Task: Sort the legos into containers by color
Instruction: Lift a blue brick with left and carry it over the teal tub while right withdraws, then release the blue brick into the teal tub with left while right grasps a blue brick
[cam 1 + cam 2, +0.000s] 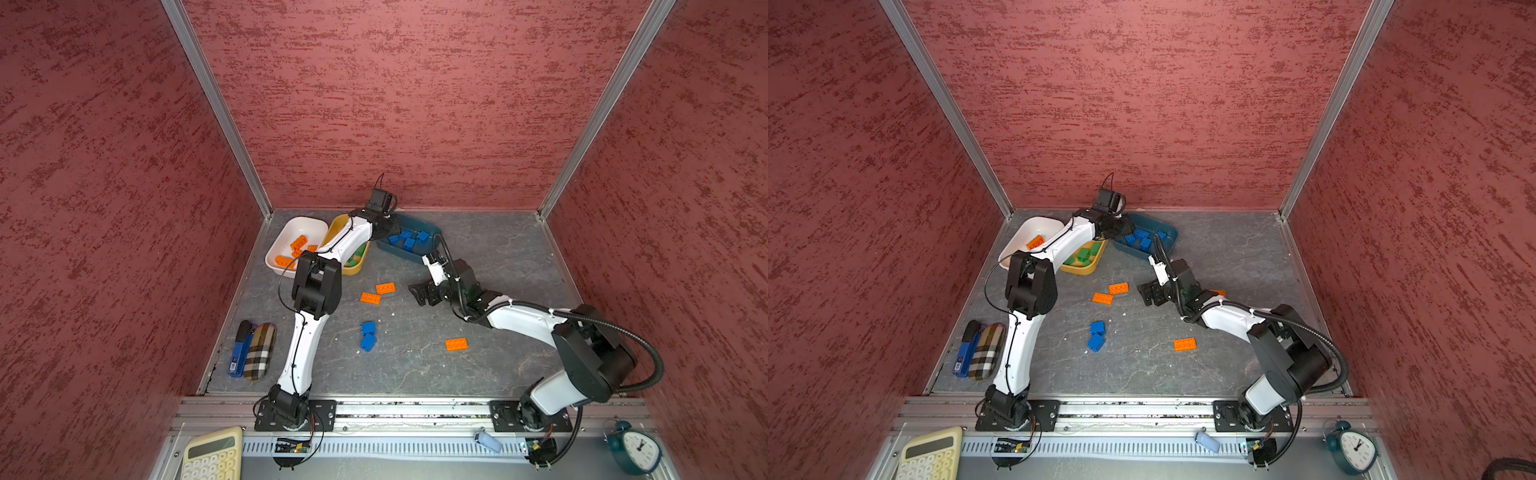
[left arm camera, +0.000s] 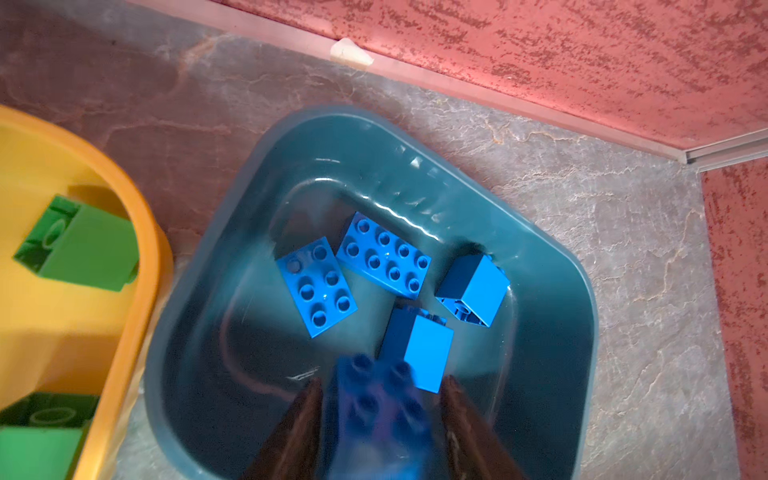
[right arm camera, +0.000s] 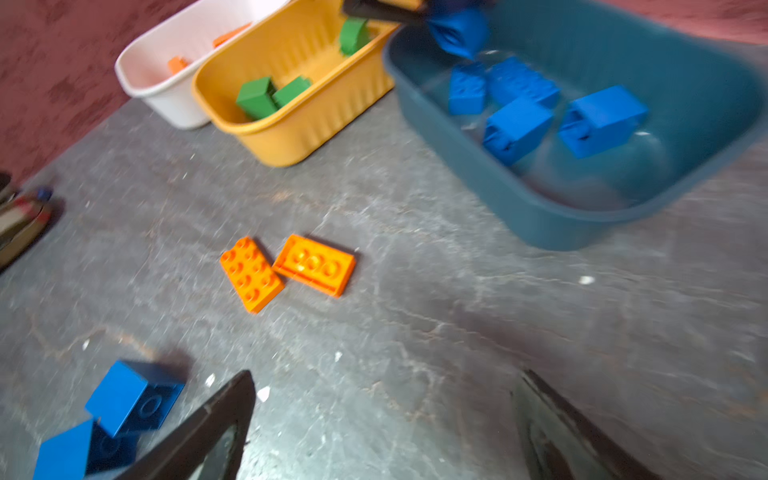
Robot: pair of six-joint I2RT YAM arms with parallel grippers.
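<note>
We see the left claw [image 2: 380, 384] part open around a blurred blue brick [image 2: 374, 411] over the teal tub [image 2: 552, 291] at the far edge of the worktop [image 1: 519, 249], grip unclear, while the right claw [image 3: 386, 376] gapes empty near two orange bricks [image 3: 251, 274].

The left arm [image 1: 302, 345] rises from its base, bends at the elbow and stretches its forearm far out to the teal tub [image 2: 548, 340]. Its wrist is bent down over the end of that tub. The left gripper [image 2: 382, 384] points down into the tub with its jaws parted. A blurred blue brick [image 2: 378, 409] sits between them, with a thin gap at each side.

The right arm [image 1: 523, 320] is folded low, with its forearm reaching toward the tub's near side. The right gripper [image 3: 386, 374] stops short of the tub, outside its wall. Its jaws are spread wide with nothing between them.
</note>
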